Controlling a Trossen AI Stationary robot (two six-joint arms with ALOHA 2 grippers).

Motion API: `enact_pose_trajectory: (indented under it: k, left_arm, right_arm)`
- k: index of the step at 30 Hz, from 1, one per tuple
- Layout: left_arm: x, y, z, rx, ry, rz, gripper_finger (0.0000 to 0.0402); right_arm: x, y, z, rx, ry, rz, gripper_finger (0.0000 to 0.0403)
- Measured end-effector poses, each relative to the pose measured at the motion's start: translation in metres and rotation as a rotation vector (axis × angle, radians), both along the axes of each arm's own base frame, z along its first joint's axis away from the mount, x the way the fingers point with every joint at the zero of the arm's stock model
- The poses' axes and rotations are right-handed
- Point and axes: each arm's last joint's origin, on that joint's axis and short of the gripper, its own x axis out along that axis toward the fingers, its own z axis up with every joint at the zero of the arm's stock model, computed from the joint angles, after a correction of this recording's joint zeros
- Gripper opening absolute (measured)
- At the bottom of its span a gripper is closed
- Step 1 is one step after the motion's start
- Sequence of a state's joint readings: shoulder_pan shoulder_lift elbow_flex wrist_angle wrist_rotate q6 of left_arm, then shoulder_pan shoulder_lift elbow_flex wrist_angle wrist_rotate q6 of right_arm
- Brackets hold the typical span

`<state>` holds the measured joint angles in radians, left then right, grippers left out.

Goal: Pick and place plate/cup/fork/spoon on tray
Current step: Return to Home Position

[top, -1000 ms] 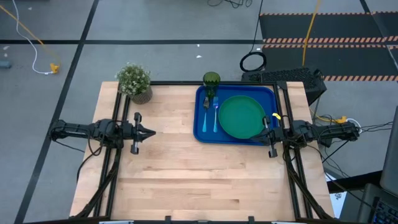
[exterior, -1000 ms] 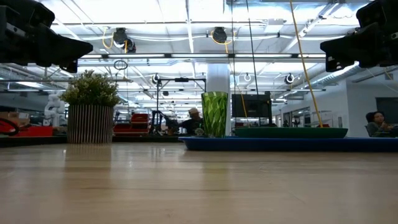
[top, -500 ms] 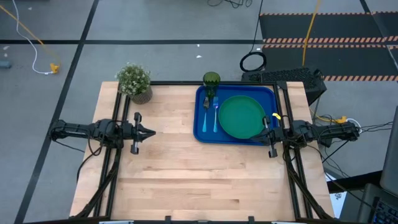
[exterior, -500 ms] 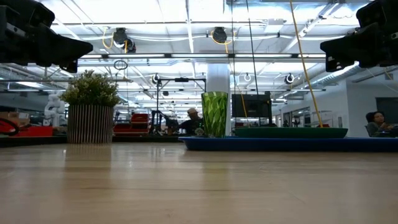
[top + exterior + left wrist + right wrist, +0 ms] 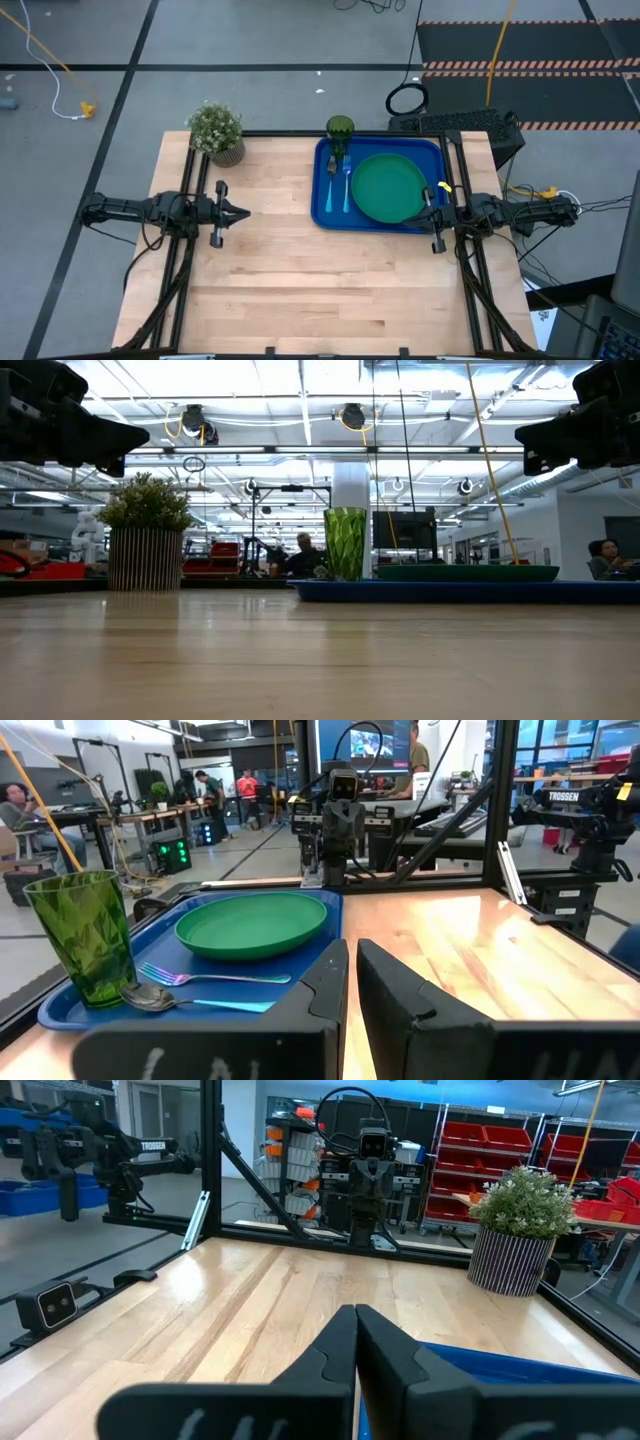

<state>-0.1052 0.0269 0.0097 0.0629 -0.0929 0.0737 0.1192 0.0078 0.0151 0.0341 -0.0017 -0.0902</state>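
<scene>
all four items already sit on the tray (image 5: 322, 213): plate (image 5: 388, 187) in the middle, cup (image 5: 339, 129) upright at a far corner, fork (image 5: 347, 186) and spoon (image 5: 331, 180) side by side between cup and plate. the task looks complete.

risk: the right gripper (image 5: 426, 214) hangs just over the tray's near right corner, beside the plate rim; a low or sideways move could nudge the tray and tip the cup. the spoon lies near the cup's base.

pose: both arms are level and raised, pointing inward. left gripper (image 5: 243, 211) is well apart from the tray, fingers nearly together, empty. right gripper is clenched, empty.
</scene>
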Motion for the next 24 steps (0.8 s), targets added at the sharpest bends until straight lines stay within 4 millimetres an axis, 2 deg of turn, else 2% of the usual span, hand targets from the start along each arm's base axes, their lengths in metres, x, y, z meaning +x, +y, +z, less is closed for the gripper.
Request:
enact_pose_trajectory:
  k: [24]
  left_arm:
    - [0.0, -0.0001, 0.0003, 0.0, -0.001, -0.003, 0.0031]
  right_arm:
    - [0.0, 0.0, 0.0, 0.0, 0.0, 0.0, 0.0]
